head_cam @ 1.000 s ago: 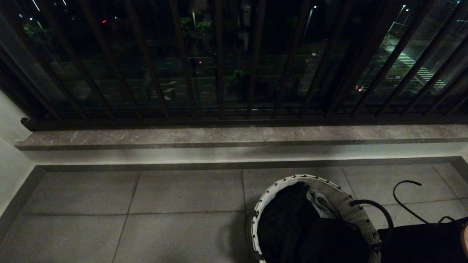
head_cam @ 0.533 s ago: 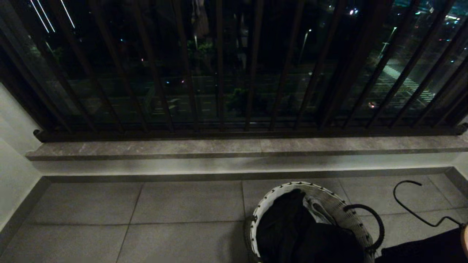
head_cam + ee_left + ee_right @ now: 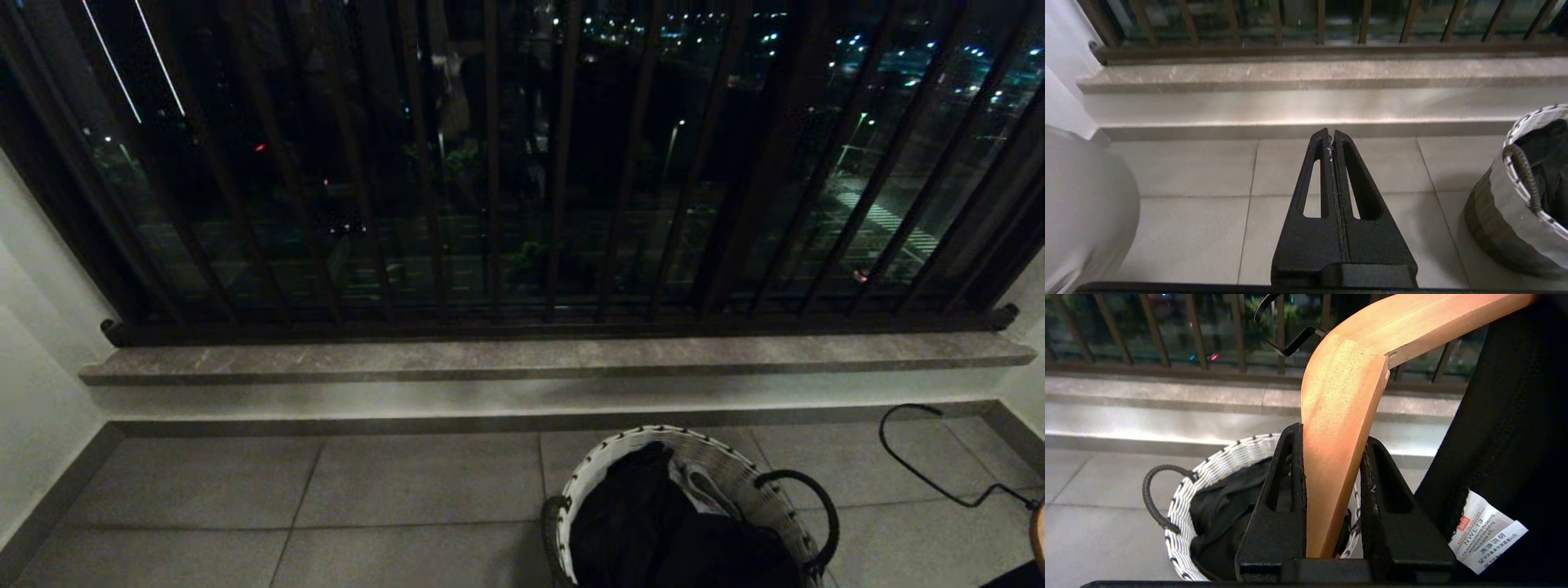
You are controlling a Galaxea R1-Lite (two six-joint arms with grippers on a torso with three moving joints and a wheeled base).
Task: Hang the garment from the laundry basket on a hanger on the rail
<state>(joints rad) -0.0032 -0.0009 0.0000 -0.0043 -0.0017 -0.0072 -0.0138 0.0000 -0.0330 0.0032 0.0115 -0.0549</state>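
Note:
My right gripper (image 3: 1333,435) is shut on one arm of a wooden hanger (image 3: 1355,363) with a black wire hook (image 3: 1286,347). A black garment (image 3: 1515,396) with a white label (image 3: 1488,531) hangs from the hanger's other arm. The laundry basket (image 3: 735,482) stands on the floor at the lower right of the head view, with dark clothes (image 3: 653,531) in it. The hook (image 3: 914,457) shows to its right. My left gripper (image 3: 1331,136) is shut and empty over the tiles, left of the basket (image 3: 1527,192). The rail is out of view.
A dark balustrade with vertical bars (image 3: 522,204) rises from a stone ledge (image 3: 539,357) ahead. A white wall (image 3: 33,392) closes the left side. Grey floor tiles (image 3: 408,490) lie between the ledge and me. A pale rounded robot part (image 3: 1081,204) sits beside the left gripper.
The head view has tilted upward, so ledge and basket sit lower in the picture. The black garment at the lower right has almost left the view.

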